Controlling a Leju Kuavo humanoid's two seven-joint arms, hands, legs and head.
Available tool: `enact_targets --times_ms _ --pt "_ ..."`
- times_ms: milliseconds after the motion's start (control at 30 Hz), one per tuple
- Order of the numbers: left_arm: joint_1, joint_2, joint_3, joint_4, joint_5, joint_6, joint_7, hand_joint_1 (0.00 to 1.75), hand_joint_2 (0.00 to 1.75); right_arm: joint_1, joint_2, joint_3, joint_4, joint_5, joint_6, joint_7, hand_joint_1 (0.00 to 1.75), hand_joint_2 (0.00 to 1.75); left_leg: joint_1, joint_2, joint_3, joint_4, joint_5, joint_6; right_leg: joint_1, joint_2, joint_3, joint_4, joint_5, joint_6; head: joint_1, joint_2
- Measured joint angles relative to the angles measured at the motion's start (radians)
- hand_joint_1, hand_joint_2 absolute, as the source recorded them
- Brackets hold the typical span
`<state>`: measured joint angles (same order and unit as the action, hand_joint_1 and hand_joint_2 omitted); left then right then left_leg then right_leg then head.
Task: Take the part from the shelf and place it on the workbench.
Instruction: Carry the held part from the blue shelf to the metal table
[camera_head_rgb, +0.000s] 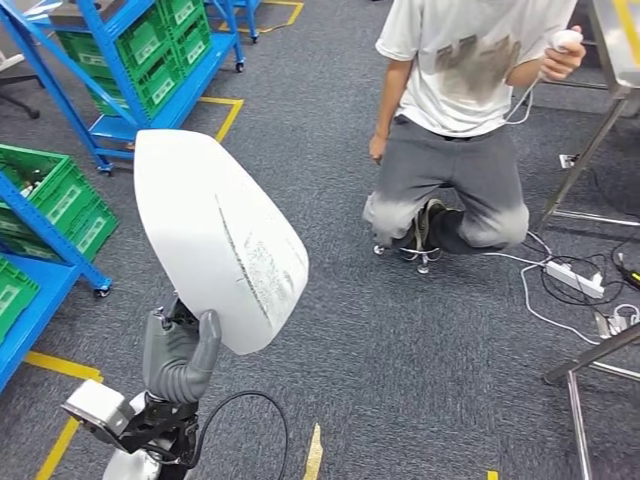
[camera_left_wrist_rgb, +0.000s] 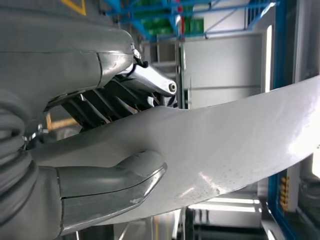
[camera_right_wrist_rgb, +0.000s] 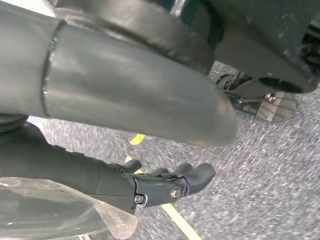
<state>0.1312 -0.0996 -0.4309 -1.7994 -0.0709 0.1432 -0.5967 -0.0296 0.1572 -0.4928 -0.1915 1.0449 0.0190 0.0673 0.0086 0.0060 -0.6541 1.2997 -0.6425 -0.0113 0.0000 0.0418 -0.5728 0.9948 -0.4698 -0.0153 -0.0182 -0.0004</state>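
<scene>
The left hand (camera_head_rgb: 180, 352) clamps the white part (camera_head_rgb: 219, 240) by its near edge, upright for carrying; the right hand (camera_right_wrist_rgb: 162, 182) hangs released.

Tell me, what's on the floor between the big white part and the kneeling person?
Nothing. In the head view, only bare grey carpet lies between the white part, held by the left hand, and the kneeling person.

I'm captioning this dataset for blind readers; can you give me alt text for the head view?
The robot's left hand holds a large white curved plastic part upright over grey carpet. Beyond it a person in a white shirt kneels beside white cables, with blue shelving holding green crates at the left.
</scene>
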Motion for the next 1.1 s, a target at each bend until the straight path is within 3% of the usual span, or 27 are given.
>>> enact_targets --times_ms 33,100,133,200,267,333,400,433,500,533,567,633,700,767,800,867,933,1000,1033,1100 --pt "0.0 0.0 0.0 0.0 0.0 0.0 0.0 1.75 1.75 0.001 0.0 -0.001 0.0 0.0 0.0 0.0 0.0 0.0 0.0 -0.003 0.005 -0.019 0.025 0.002 0.0 0.016 0.001 0.002 0.0 0.0 0.0 0.0" --pt "0.0 0.0 0.001 0.0 0.001 -0.001 0.0 1.75 1.75 0.002 0.0 -0.002 0.0 0.0 0.0 0.0 0.0 0.0 0.002 -0.024 0.056 -0.143 0.104 0.006 -0.001 0.046 0.001 0.007 -0.001 0.002 0.0 0.0" --pt "0.0 0.0 0.001 0.0 0.001 -0.002 0.0 1.75 1.75 0.001 0.0 -0.003 0.0 0.0 0.0 -0.001 0.0 0.0 0.004 -0.043 0.084 -0.207 0.129 0.007 -0.001 0.061 -0.002 0.012 -0.002 0.006 0.0 0.0" --pt "-0.001 0.0 0.002 -0.001 0.001 -0.003 0.0 1.75 1.75 -0.001 0.001 -0.004 0.0 0.0 0.001 -0.001 0.0 0.0 0.005 -0.069 0.11 -0.271 0.141 0.01 -0.003 0.083 -0.012 0.019 -0.001 0.017 0.001 0.0" --pt "-0.002 -0.002 0.002 -0.002 0.001 -0.004 -0.002 1.75 1.75 0.002 0.001 -0.005 0.0 0.001 0.004 -0.001 0.0 0.0 0.002 -0.057 0.109 -0.279 0.14 0.017 -0.008 0.098 -0.024 0.018 0.003 0.031 0.001 0.0" --pt "-0.003 -0.004 0.003 -0.003 0.001 -0.004 -0.004 1.75 1.75 0.006 0.001 -0.006 0.0 0.001 0.006 -0.001 0.0 0.0 0.003 -0.034 0.112 -0.289 0.147 0.03 -0.007 0.062 -0.044 0.044 -0.013 0.04 0.004 0.0" --pt "-0.003 -0.005 0.005 -0.003 0.001 -0.005 -0.006 1.75 1.75 0.004 0.001 -0.006 0.0 0.001 0.008 -0.001 0.0 0.0 0.003 -0.007 0.113 -0.294 0.15 0.038 -0.004 -0.002 -0.094 0.141 -0.064 0.047 0.01 0.0" --pt "-0.002 -0.006 0.006 -0.003 0.001 -0.005 -0.007 1.75 1.75 0.002 0.001 -0.006 0.0 0.001 0.008 -0.001 0.0 0.0 0.001 0.007 0.112 -0.294 0.149 0.04 -0.005 -0.021 -0.128 0.21 -0.094 0.05 0.012 0.0" --pt "0.0 -0.006 0.007 -0.003 0.001 -0.006 -0.007 1.75 1.75 0.001 0.001 -0.006 0.0 0.001 0.01 -0.002 0.0 0.0 0.0 0.039 0.112 -0.293 0.147 0.041 -0.009 -0.034 -0.171 0.296 -0.117 0.055 0.012 0.0" --pt "-0.001 -0.006 0.008 -0.003 0.001 -0.006 -0.008 1.75 1.75 0.002 0.001 -0.006 0.0 0.001 0.01 -0.002 0.0 0.0 0.0 0.053 0.113 -0.293 0.146 0.04 -0.011 -0.038 -0.166 0.286 -0.101 0.057 0.013 0.0" --pt "-0.001 -0.006 0.008 -0.003 0.001 -0.006 -0.008 1.75 1.75 0.003 0.001 -0.006 0.0 0.002 0.01 -0.002 0.0 0.0 0.0 0.065 0.114 -0.293 0.144 0.039 -0.012 -0.046 -0.139 0.237 -0.072 0.057 0.013 0.0" --pt "-0.001 -0.006 0.008 -0.003 0.001 -0.006 -0.008 1.75 1.75 0.002 0.001 -0.007 0.0 0.002 0.01 -0.002 0.0 0.0 -0.003 0.088 0.12 -0.292 0.139 0.031 -0.008 -0.09 -0.058 0.095 -0.019 0.053 0.013 0.0" --pt "-0.002 -0.007 0.008 -0.003 0.001 -0.006 -0.008 1.75 1.75 -0.002 0.002 -0.009 0.0 0.001 0.01 -0.002 0.0 0.0 -0.008 0.106 0.124 -0.291 0.133 0.021 -0.001 -0.121 -0.017 0.022 -0.006 0.042 0.012 0.0" --pt "-0.002 -0.008 0.009 -0.004 0.0 -0.006 -0.008 1.75 1.75 -0.002 0.002 -0.011 0.0 0.001 0.012 -0.002 0.0 0.0 -0.008 0.126 0.128 -0.292 0.131 0.01 0.004 -0.104 -0.018 0.017 -0.007 0.029 0.012 0.0" --pt "-0.003 -0.008 0.009 -0.004 0.0 -0.005 -0.009 1.75 1.75 0.0 0.002 -0.013 0.0 0.001 0.014 -0.001 0.0 0.0 -0.006 0.121 0.13 -0.289 0.126 0.003 0.003 -0.092 -0.017 0.015 -0.006 0.023 0.011 0.0" --pt "-0.004 -0.009 0.009 -0.005 0.0 -0.004 -0.01 1.75 1.75 0.001 0.002 -0.015 0.0 0.001 0.017 0.002 0.0 0.0 0.0 0.074 0.117 -0.244 0.091 -0.006 -0.001 -0.068 -0.014 0.009 0.0 0.01 0.007 0.0" --pt "-0.002 -0.008 0.009 -0.006 0.0 -0.003 -0.012 1.75 1.75 -0.002 0.002 -0.016 0.0 0.002 0.019 0.005 0.0 0.0 0.002 0.017 0.063 -0.123 0.027 -0.007 -0.002 -0.041 -0.013 0.008 0.002 0.001 0.002 0.0" --pt "0.0 -0.006 0.009 -0.006 0.0 -0.003 -0.012 1.75 1.75 -0.003 0.002 -0.017 0.0 0.003 0.021 0.008 0.0 0.0 0.001 0.001 0.006 -0.012 -0.008 -0.006 0.0 -0.008 -0.013 0.009 0.003 -0.002 0.001 0.0" --pt "0.0 -0.005 0.009 -0.006 0.002 -0.004 -0.012 1.75 1.75 -0.002 0.002 -0.017 0.0 0.004 0.022 0.01 0.0 0.0 0.001 -0.001 -0.001 -0.006 0.005 -0.005 0.001 0.008 -0.013 0.01 0.003 -0.002 0.002 0.0" --pt "0.0 -0.004 0.009 -0.006 0.008 -0.011 -0.012 1.75 1.75 -0.001 0.002 -0.02 0.0 0.006 0.023 0.014 0.0 0.0 0.002 -0.015 0.032 -0.1 0.079 0.001 0.002 0.042 -0.011 0.013 0.003 -0.001 0.002 0.0"
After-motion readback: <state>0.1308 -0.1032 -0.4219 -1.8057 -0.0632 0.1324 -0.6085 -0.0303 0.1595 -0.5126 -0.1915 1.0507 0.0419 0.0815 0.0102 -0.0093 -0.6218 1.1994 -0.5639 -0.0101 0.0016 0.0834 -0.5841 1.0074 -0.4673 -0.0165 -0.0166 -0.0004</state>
